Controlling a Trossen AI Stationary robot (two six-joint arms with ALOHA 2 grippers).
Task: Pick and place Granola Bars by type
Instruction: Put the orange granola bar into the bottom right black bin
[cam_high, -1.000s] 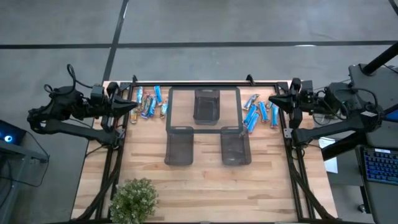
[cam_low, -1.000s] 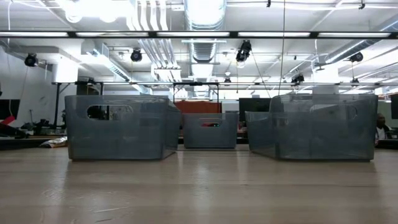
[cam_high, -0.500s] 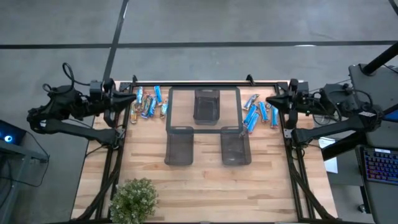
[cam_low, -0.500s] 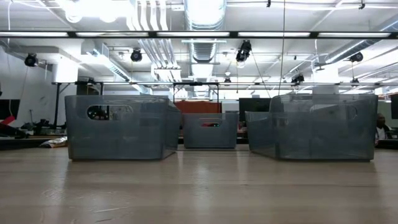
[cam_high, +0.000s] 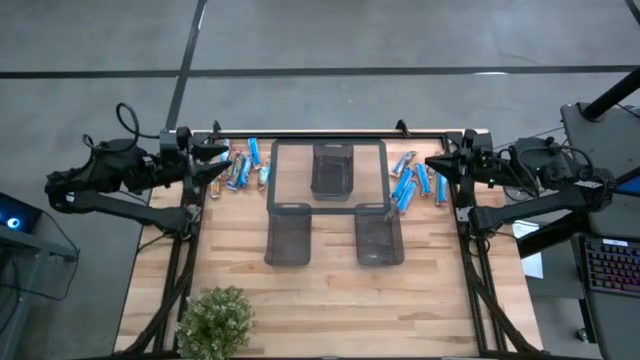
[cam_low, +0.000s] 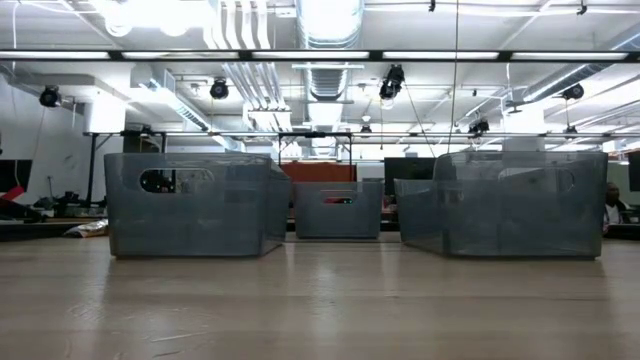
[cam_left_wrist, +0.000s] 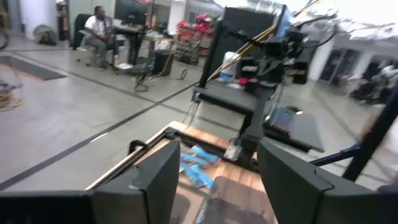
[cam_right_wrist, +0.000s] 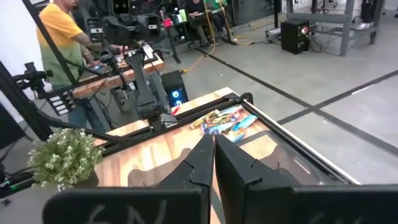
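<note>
Near edge of the wooden surface (cam_high: 330, 300): a small potted plant (cam_high: 214, 320) at the left corner. Mid-surface: two dark see-through plastic bins side by side, left bin (cam_high: 288, 232) and right bin (cam_high: 379, 235); a third bin (cam_high: 332, 169) sits behind them, toward the far edge. Far edge: Granola Bars in two clusters, the left cluster (cam_high: 243, 164) left of the far bin, the right cluster (cam_high: 415, 181) right of it; mostly blue wrappers. Left gripper (cam_high: 219, 161) hangs at the far-left corner just beside the left cluster, fingers spread apart, holding nothing. Right gripper (cam_high: 432, 161) at the far-right corner beside the right cluster, fingers pressed together, empty.
</note>
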